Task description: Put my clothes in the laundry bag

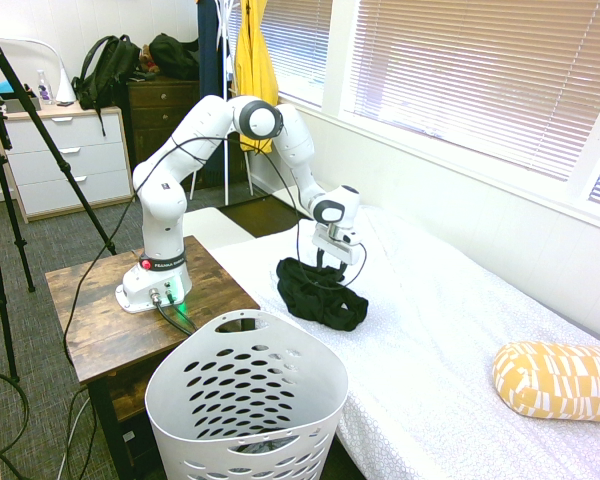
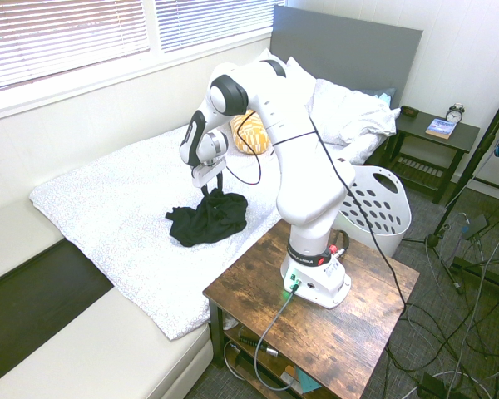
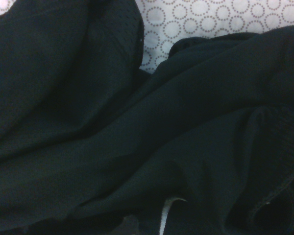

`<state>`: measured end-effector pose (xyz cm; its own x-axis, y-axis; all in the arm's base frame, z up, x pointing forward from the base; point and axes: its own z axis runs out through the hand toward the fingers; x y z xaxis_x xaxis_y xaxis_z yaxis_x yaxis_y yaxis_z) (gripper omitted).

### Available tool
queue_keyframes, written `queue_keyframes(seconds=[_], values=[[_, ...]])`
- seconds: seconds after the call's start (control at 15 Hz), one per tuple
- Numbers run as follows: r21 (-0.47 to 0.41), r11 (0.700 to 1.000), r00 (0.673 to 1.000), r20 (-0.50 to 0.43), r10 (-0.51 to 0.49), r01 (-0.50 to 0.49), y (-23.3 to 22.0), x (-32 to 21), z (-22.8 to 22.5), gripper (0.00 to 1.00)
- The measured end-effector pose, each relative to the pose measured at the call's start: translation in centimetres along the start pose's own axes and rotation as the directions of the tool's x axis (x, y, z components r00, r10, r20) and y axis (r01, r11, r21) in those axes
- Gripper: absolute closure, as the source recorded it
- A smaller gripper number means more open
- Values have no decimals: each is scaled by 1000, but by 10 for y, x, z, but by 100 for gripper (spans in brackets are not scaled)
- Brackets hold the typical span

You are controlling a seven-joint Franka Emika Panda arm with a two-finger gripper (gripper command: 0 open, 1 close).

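Nothing done yet; the black clothes [image 1: 322,293] lie heaped on the bed [image 1: 460,330]; the gripper [image 1: 332,268] is at them, jaws released; the basket [image 1: 246,400] waits.

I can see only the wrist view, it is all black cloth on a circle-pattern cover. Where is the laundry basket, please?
Observer: The white laundry basket stands on the floor beside the bed, next to the arm's wooden table.
Operator: Are the jaws closed?
Observer: No. The gripper is open, pointing down right over the black garment.
Operator: Is something else on the bed?
Observer: A yellow patterned pillow lies apart from the garment.
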<state>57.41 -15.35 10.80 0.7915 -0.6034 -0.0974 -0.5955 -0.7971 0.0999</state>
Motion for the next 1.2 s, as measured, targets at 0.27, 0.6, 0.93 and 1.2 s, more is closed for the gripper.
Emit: queue_keyframes(seconds=[0.27,0.6,0.93,1.2], values=[[-19,1000,1000,15,-1,1,-13,2,20,0],[-49,999,998,55,-3,6,-34,11,33,0],[-90,996,996,90,5,3,-33,14,42,0],[-109,994,992,127,9,5,-30,10,47,0]])
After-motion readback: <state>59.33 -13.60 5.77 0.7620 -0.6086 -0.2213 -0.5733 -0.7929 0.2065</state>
